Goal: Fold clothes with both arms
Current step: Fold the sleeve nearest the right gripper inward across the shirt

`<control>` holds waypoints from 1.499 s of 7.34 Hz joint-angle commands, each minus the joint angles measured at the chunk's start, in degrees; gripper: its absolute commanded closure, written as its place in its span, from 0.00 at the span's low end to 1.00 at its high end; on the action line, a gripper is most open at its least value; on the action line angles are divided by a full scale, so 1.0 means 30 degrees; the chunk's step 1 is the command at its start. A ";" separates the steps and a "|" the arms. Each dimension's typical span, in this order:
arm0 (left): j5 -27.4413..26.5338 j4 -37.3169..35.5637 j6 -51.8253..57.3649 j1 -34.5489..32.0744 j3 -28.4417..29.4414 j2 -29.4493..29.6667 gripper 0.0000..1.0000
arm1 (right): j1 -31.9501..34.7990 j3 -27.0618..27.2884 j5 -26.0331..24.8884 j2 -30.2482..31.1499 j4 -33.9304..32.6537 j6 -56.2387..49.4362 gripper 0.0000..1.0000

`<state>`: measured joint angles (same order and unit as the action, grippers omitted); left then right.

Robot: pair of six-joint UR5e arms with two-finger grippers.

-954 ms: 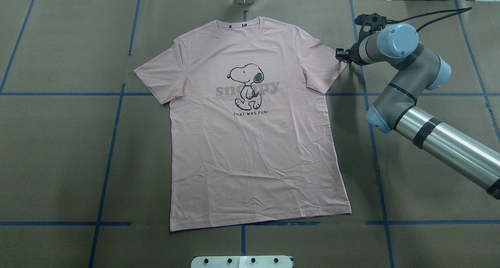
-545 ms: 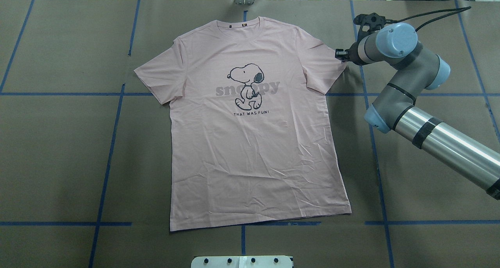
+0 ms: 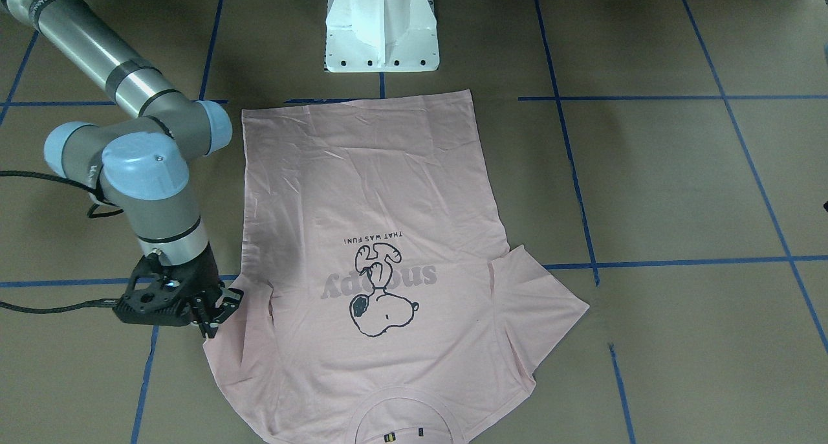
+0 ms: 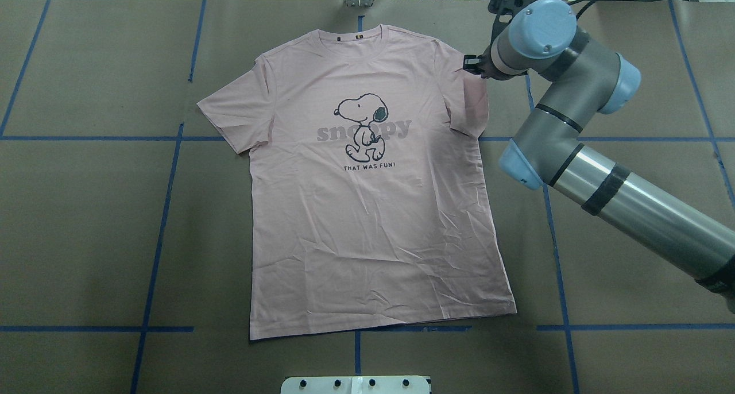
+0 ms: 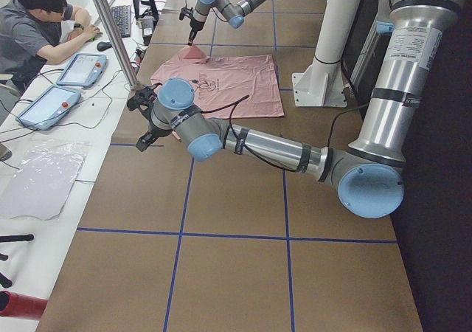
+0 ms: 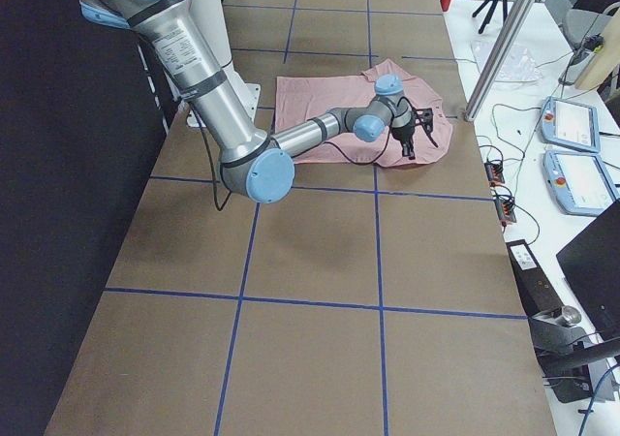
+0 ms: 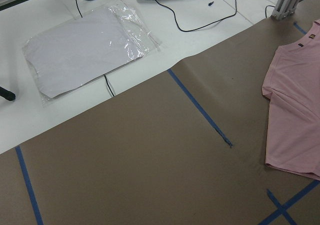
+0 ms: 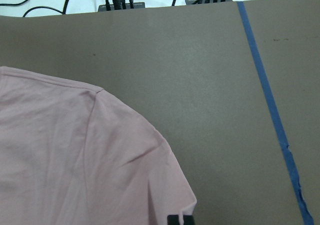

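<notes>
The pale pink Snoopy T-shirt (image 4: 373, 221) lies flat, print up, collar at the far edge; it also shows in the front view (image 3: 369, 191). My right gripper (image 4: 468, 66) is shut on the tip of the sleeve on my right and holds it raised and drawn in over the shoulder area, also in the front view (image 3: 217, 311). The right wrist view shows that sleeve (image 8: 75, 160). My left gripper (image 5: 147, 133) hovers beyond the shirt's other side; it is open. The left wrist view shows the left sleeve (image 7: 295, 110).
The white pedestal base (image 3: 381, 36) stands at the near edge behind the hem. Brown paper with blue tape lines (image 4: 161, 210) covers the table. A plastic sleeve (image 7: 85, 50) and cables lie past the far edge. An operator (image 5: 37, 29) sits there with tablets.
My right gripper has moved left and toward the far edge, taking the sleeve tip with it, so the sleeve now folds inward. The rest of the shirt has not moved.
</notes>
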<state>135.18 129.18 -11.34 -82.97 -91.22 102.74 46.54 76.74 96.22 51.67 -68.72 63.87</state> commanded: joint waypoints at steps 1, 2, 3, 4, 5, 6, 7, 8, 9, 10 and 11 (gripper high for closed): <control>0.0000 0.0008 -0.0001 0.0000 -0.0003 0.0000 0.00 | -0.1648 -0.1367 -0.2298 -0.2503 -0.1466 0.1935 1.00; 0.0000 -0.0021 -0.0001 0.0000 -0.0003 0.0000 0.00 | -0.2061 -0.3179 -0.3293 -0.3734 -0.1380 0.2204 1.00; 0.0000 0.0008 -0.0001 0.0000 -0.0003 0.0000 0.00 | -0.2181 -0.3661 -0.3390 -0.4211 -0.1350 0.2206 0.73; 0.0000 0.0008 -0.0001 0.0000 -0.0003 0.0000 0.00 | -0.2357 -0.3666 -0.3420 -0.4331 -0.1321 0.2177 0.01; 0.0000 0.0008 -0.0001 0.0000 -0.0003 0.0000 0.00 | -0.2329 -0.3695 -0.3391 -0.4710 -0.1378 0.2351 0.00; 0.0000 0.0008 -0.0001 0.0087 -0.0003 0.0029 0.00 | -0.2097 -0.3695 -0.3159 -0.4858 -0.1408 0.2266 0.00; -0.0087 -0.0050 -0.0407 0.1103 -0.0003 0.0174 0.00 | -0.1312 -0.3695 -0.1649 -0.4831 -0.1437 0.1743 0.00; -0.0349 0.0297 -0.2238 0.2419 -0.0003 0.0553 0.00 | -0.0144 -0.3550 0.0803 -0.4744 -0.1495 0.0374 0.00; -0.1860 0.0562 -0.4490 0.3563 -0.0061 0.0934 0.00 | 0.1231 -0.3462 0.2887 -0.4453 -0.1380 -0.1844 0.00; -0.3731 0.0623 -0.6804 0.5141 -0.0119 0.1401 0.00 | 0.2608 -0.2852 0.5286 -0.3348 -0.1089 -0.4273 0.00; -0.4794 0.0623 -0.8770 0.6578 -0.0091 0.1899 0.00 | 0.4275 -0.1279 0.7746 -0.0755 0.0422 -0.6328 0.00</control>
<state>125.59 130.86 -29.91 -68.64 -91.48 106.67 53.51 68.62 110.36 42.22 -71.26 52.97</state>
